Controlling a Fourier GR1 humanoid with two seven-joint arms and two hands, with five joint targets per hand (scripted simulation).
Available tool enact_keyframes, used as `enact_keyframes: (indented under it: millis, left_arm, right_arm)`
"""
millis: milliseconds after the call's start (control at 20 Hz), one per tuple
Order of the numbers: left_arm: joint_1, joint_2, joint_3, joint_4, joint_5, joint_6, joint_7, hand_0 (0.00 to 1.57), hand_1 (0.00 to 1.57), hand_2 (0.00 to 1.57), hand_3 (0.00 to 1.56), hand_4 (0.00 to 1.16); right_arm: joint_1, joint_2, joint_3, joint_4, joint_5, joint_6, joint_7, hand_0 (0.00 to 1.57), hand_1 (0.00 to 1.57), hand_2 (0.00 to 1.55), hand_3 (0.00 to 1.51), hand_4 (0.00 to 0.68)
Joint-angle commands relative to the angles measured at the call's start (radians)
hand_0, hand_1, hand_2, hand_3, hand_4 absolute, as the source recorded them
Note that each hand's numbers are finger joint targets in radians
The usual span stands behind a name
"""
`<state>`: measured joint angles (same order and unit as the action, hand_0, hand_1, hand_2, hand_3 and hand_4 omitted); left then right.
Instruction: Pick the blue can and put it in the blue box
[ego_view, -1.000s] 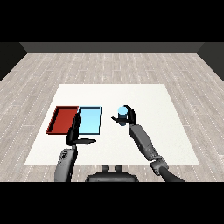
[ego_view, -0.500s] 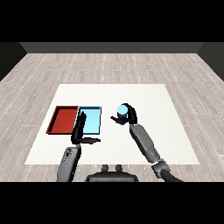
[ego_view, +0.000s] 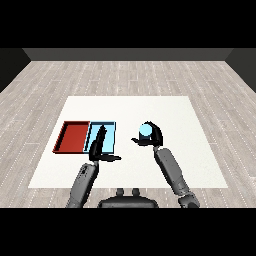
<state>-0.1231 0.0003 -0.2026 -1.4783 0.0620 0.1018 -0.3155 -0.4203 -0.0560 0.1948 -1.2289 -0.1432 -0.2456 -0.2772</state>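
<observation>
The blue can (ego_view: 145, 131) is seen held in the right hand (ego_view: 151, 137), whose fingers and thumb are curled round it, to the right of the two trays on the white table (ego_view: 165, 112). Whether the can is lifted clear of the tabletop or is resting on it cannot be told from this angle. The can is well apart from the blue box (ego_view: 109, 136), which lies beside the red tray (ego_view: 72, 137), the two touching along one edge.

The left hand (ego_view: 98, 148) is shown with its fingers straight and its thumb spread out to the side, holding nothing; it is placed over the near part of the blue box, partly hiding the box's floor.

The pick appears to be done, or very nearly so, since the can is enclosed by the hand. What is left, by this reckoning, is the greater part of the job: the can has to be carried leftward across the bare stretch of table, brought over the blue box, set down inside its rim and let go. The left hand may need to be drawn back first, as it is lying over the place where the can is to be put.
</observation>
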Motion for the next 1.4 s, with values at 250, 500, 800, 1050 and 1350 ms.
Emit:
enact_keyframes:
  millis: [250, 500, 800, 1050, 1350]
  left_arm:
    - [-0.035, 0.0, -0.111, -0.03, 0.046, 0.049, 0.048, 0.0, 0.0, 0.0, 0.0, 0.0]
    - [-0.098, 0.0, -0.106, 0.106, 0.047, 0.052, -0.015, 0.0, 0.0, 0.0, 0.0, 0.0]
    - [-0.171, 0.0, -0.227, 0.234, 0.12, 0.181, -0.057, 0.0, 0.0, 0.0, 0.0, 0.0]
    - [-0.161, 0.0, -0.211, 0.176, 0.131, 0.155, 0.014, 0.0, 0.0, 0.0, 0.0, 0.0]
    - [-0.337, 0.0, -0.275, 0.399, 0.286, 0.235, -0.081, 0.0, 0.0, 0.0, 0.0, 0.0]
  right_arm:
    - [-0.016, 0.034, -0.01, -0.045, 0.077, 0.032, 0.035, 1.43, 1.43, 1.47, 1.39, 0.568]
    - [0.018, 0.055, 0.063, -0.057, 0.039, -0.006, 0.009, 1.45, 1.45, 1.47, 1.38, 0.547]
    - [-0.007, 0.056, 0.052, -0.089, 0.043, 0.002, 0.073, 1.44, 1.44, 1.46, 1.36, 0.551]
    - [-0.019, 0.056, 0.085, -0.085, 0.009, 0.0, 0.062, 1.42, 1.42, 1.46, 1.37, 0.56]
    - [-0.068, 0.056, 0.108, -0.057, -0.015, -0.022, 0.056, 1.44, 1.44, 1.46, 1.36, 0.553]
